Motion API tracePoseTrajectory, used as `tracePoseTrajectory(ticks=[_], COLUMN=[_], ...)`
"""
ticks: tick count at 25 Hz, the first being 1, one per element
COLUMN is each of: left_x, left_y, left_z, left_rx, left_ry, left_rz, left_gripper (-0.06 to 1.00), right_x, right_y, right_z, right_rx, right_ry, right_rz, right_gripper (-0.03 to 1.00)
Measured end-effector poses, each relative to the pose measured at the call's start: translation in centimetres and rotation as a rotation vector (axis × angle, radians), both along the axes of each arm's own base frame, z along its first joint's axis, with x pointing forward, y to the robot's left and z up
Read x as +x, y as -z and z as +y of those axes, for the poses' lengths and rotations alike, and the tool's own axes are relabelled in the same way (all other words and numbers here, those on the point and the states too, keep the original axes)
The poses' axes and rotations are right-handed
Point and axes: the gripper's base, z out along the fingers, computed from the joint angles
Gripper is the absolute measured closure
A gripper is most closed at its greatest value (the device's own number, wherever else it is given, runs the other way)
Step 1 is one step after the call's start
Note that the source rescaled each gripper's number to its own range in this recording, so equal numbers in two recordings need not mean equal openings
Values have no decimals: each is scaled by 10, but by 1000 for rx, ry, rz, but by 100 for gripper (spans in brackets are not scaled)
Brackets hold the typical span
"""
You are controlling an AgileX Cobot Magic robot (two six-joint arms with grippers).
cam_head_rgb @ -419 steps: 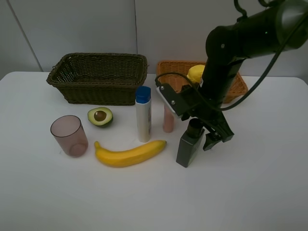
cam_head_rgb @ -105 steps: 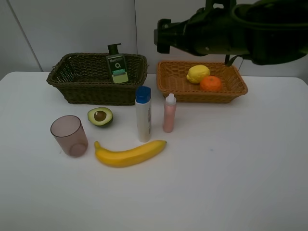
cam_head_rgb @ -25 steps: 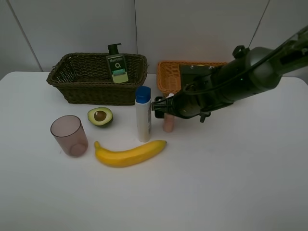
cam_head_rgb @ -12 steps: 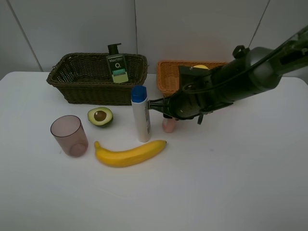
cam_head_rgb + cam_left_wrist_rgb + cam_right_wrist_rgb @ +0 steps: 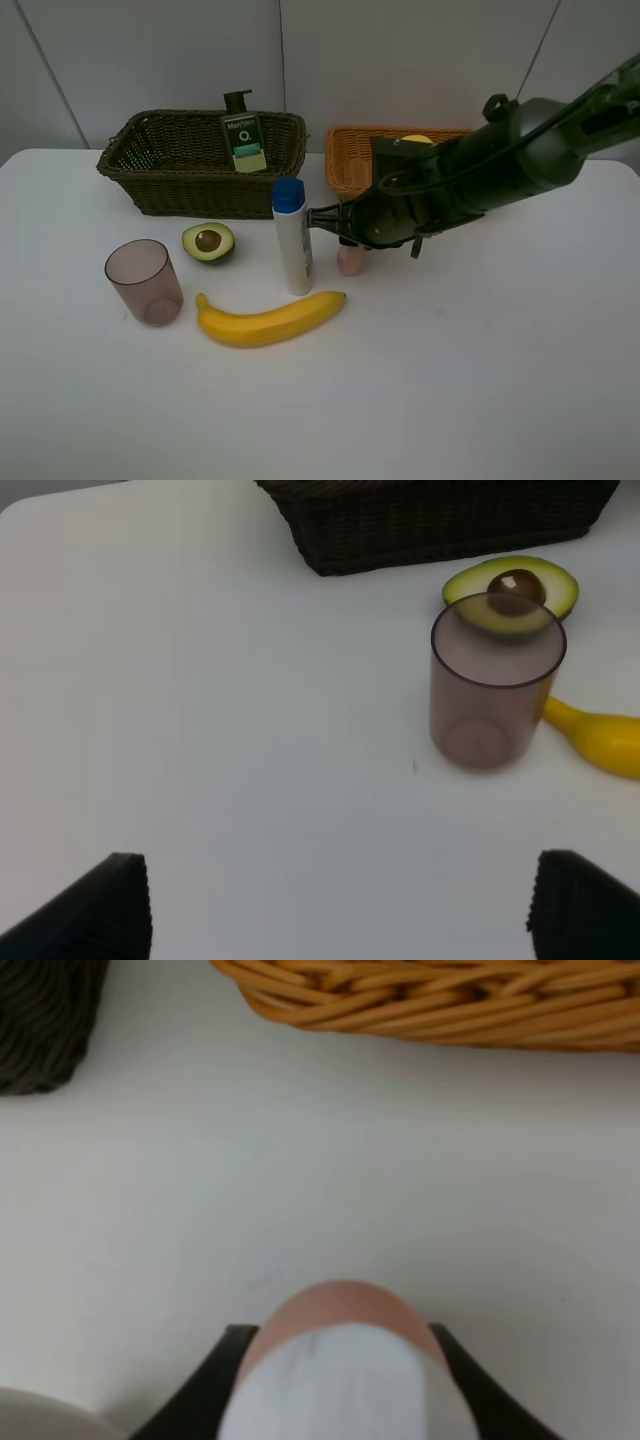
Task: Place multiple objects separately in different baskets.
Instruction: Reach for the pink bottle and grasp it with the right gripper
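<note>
My right gripper (image 5: 347, 234) reaches in from the right and is shut on the upper part of the small pink bottle (image 5: 351, 260), which stands on the table; the right wrist view shows its white cap (image 5: 338, 1375) between the two black fingers (image 5: 212, 1392). Just left of it the white blue-capped bottle (image 5: 292, 240) leans slightly left. In front lie the banana (image 5: 268, 320), halved avocado (image 5: 208, 242) and mauve cup (image 5: 145, 282). The dark basket (image 5: 160, 180) holds the green pump bottle (image 5: 243, 135). A lemon (image 5: 415, 140) shows in the orange-tan basket (image 5: 349, 165). My left gripper (image 5: 340, 910) is open near the cup (image 5: 497, 695).
The right arm covers most of the orange-tan basket in the high view. White table stretches in front of the banana and to the right. In the left wrist view the avocado (image 5: 512, 585) sits just behind the cup, with the banana's end (image 5: 597, 742) beside it.
The right gripper slid a little left and shut on the small pink bottle. The white blue-capped bottle tipped slightly to the left. The left gripper stayed open.
</note>
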Motion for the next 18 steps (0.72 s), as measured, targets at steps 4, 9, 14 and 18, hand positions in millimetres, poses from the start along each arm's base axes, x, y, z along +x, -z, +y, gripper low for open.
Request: tracePoseTrajectory(ticks=[4,9,14,18], left_x=[0,0,0,0], left_y=[0,0,0,0], left_z=[0,0,0,0], left_rx=[0,0,0,0], left_ry=[0,0,0,0], left_rz=[0,0,0,0], left_gripper=[-5,-5,-5,-5], right_x=[0,0,0,1], right_y=[0,0,-5,-12], right_z=[0,0,-1,-2], right_rx=[0,0,1,3], right_ry=[0,0,5,15], right_rz=[0,0,-13,-34], right_gripper=[96,96,96,96])
